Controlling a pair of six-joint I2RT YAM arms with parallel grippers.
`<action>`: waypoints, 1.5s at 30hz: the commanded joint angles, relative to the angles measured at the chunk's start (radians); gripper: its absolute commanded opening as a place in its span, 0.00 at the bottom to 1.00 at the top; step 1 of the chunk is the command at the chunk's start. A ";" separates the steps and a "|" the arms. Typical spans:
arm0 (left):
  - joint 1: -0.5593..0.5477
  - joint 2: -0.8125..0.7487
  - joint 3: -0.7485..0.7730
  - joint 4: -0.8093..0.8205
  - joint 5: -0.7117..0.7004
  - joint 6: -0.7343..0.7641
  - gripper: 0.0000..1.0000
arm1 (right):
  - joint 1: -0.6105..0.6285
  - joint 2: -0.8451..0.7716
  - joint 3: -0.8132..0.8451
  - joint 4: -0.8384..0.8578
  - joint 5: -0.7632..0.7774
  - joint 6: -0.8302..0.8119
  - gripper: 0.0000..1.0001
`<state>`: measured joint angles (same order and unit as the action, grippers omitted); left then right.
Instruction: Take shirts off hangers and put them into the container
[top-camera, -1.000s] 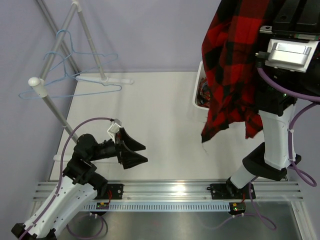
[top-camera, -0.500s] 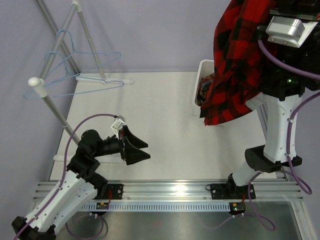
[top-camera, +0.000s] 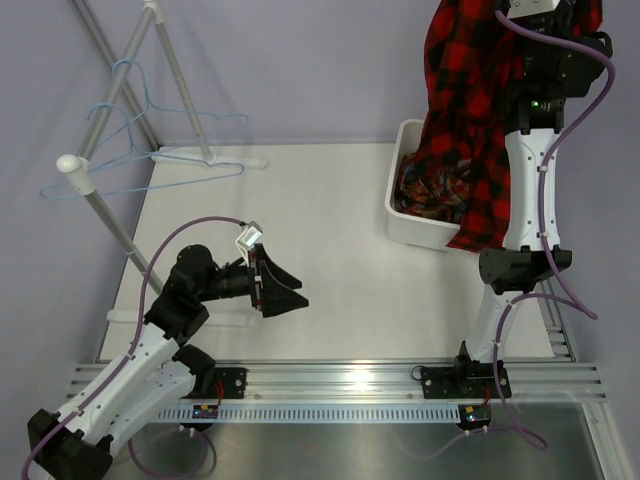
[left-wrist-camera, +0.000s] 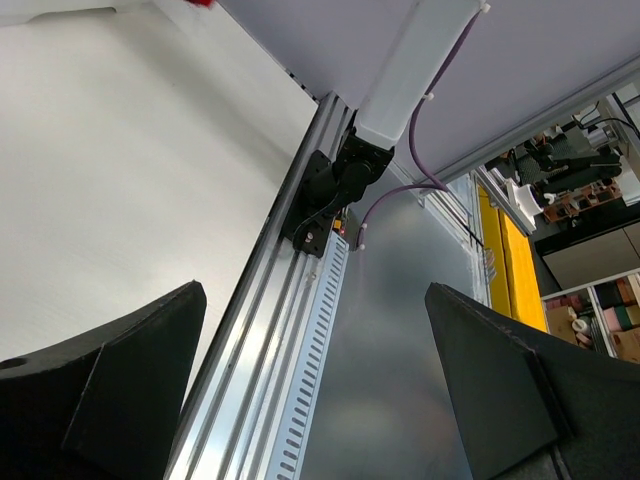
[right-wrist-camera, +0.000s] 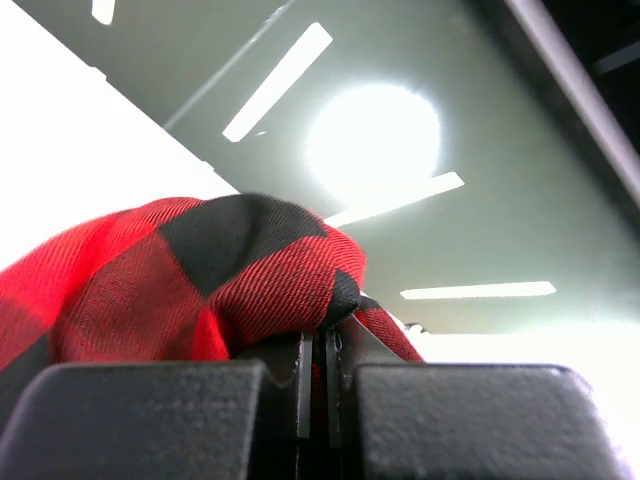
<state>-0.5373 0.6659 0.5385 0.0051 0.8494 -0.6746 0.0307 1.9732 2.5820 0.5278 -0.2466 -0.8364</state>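
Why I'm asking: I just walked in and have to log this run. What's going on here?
The right gripper, jaws shut on the red-and-black shirt, holds it high above the white container at the table's far right. The multicolour plaid shirt lies inside that container. The left gripper is open and empty, low over the table. The blue hangers hang bare on the rack at the left.

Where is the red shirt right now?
In the top view, the red shirt hangs at the far right from the right tool, its lower part dangling over the basket.
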 joint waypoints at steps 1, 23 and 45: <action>-0.001 -0.008 0.014 0.098 0.016 -0.006 0.98 | 0.003 -0.109 0.133 0.112 -0.009 0.079 0.00; -0.004 -0.043 0.014 0.107 0.023 -0.029 0.98 | 0.003 -0.249 0.144 0.113 -0.049 0.114 0.00; -0.055 0.004 -0.018 0.202 0.000 -0.072 0.98 | 0.002 -0.194 0.096 0.141 -0.054 0.200 0.00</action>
<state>-0.5846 0.6495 0.5205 0.1486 0.8562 -0.7460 0.0315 1.7119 2.7056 0.6403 -0.3088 -0.6285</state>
